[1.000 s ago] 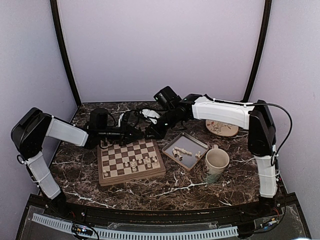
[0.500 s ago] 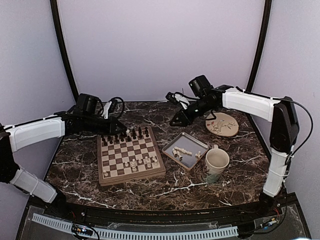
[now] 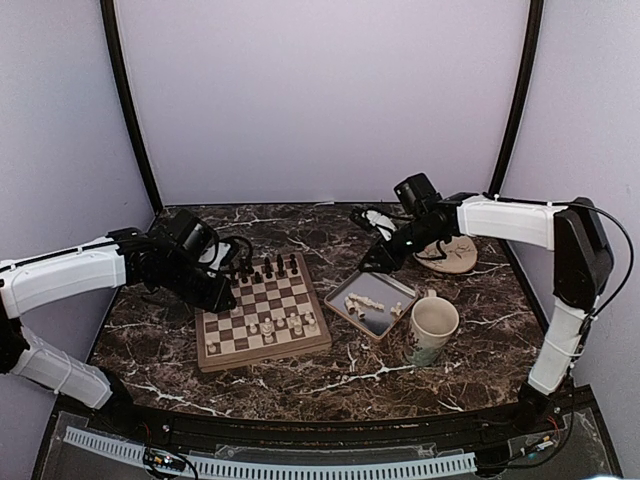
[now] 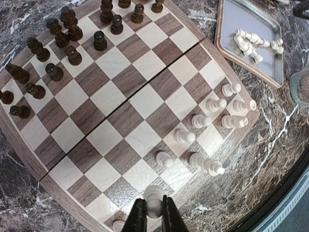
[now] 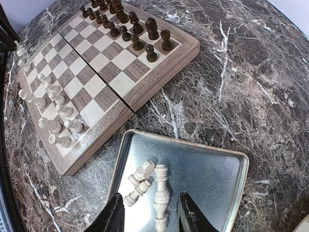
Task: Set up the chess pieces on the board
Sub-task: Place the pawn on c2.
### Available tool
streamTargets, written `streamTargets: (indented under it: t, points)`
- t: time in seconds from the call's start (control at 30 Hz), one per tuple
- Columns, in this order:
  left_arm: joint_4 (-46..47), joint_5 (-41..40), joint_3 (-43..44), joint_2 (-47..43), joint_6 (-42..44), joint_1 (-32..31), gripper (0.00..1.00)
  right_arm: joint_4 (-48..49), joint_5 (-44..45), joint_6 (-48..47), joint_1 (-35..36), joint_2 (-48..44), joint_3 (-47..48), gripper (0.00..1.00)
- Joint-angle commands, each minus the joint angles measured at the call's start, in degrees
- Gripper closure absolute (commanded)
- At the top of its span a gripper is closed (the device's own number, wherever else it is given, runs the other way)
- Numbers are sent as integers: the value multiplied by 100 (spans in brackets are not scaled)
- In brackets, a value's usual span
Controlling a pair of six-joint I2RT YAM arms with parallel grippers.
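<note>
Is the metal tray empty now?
No, several cream-white chess pieces lie on their sides in the grey metal tray.

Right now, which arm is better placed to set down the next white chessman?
Left: left jaws pinch a cream-white pawn over the wooden chessboard; right jaws hang open above the grey metal tray.
</note>
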Motion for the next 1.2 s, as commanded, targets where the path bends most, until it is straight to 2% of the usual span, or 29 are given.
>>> streamTargets:
  t: [0.0,0.17,0.47,1.17]
  points:
    - [-588,-388,-61,-72,-105,-193,93,380,166,-109,-40,-280,-101,63]
    - [-304,-140,-216,146,-47,-250,93,513,257,-188,-40,-344,-240,63]
    - [238,-192,-443,401,176,-249,93,593,316,-323,-43,-382,-405,63]
    - [564,64,-577,786,261,-267,91,501,380,-392,-40,-286,-335,63]
